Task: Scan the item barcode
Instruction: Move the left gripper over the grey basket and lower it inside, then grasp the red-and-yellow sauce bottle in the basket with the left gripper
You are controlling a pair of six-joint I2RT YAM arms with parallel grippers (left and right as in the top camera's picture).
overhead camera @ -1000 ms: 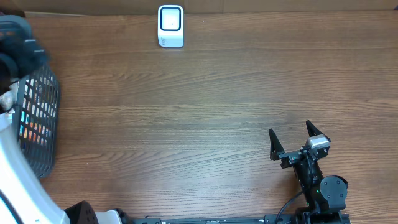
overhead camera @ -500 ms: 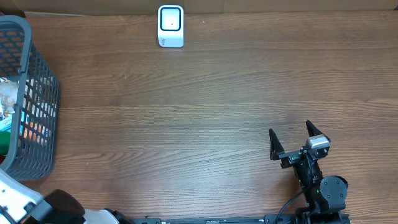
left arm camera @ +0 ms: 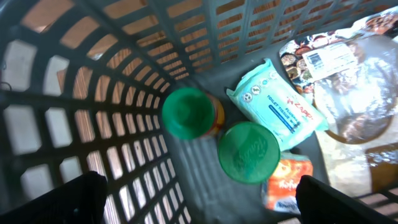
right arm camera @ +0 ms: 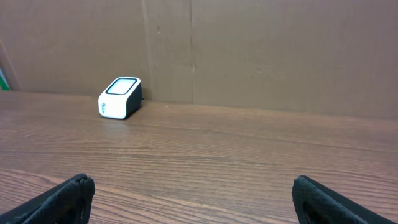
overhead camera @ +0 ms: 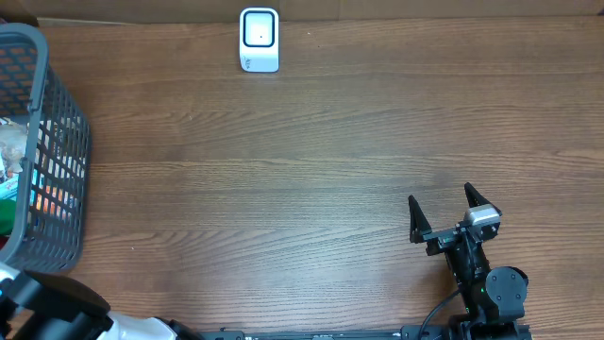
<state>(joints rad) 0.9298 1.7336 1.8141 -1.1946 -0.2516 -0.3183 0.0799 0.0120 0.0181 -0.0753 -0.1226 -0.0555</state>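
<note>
The white barcode scanner [overhead camera: 259, 40] stands at the table's far edge and also shows in the right wrist view as the scanner [right arm camera: 120, 98], left of centre. The items lie in a grey mesh basket [overhead camera: 58, 161] at the left. My left gripper [left arm camera: 199, 193] hangs open over the basket's inside with nothing between its fingers. Below it are two green-lidded jars [left arm camera: 188, 112] [left arm camera: 248, 151], a pale teal wipes pack [left arm camera: 280, 102], an orange packet [left arm camera: 289, 183] and a clear food pack with a barcode label [left arm camera: 357, 93]. My right gripper [overhead camera: 442, 215] stands open and empty above the table at the front right.
The left arm's white and black body [overhead camera: 52, 316] fills the overhead view's bottom-left corner, just in front of the basket. A brown cardboard wall [right arm camera: 261, 50] runs behind the scanner. Bare wooden tabletop [overhead camera: 311, 170] stretches between basket, scanner and right arm.
The left arm has swung from over the basket's far left end to the front-left corner of the overhead view, uncovering the basket's rim. The right arm has not moved.
</note>
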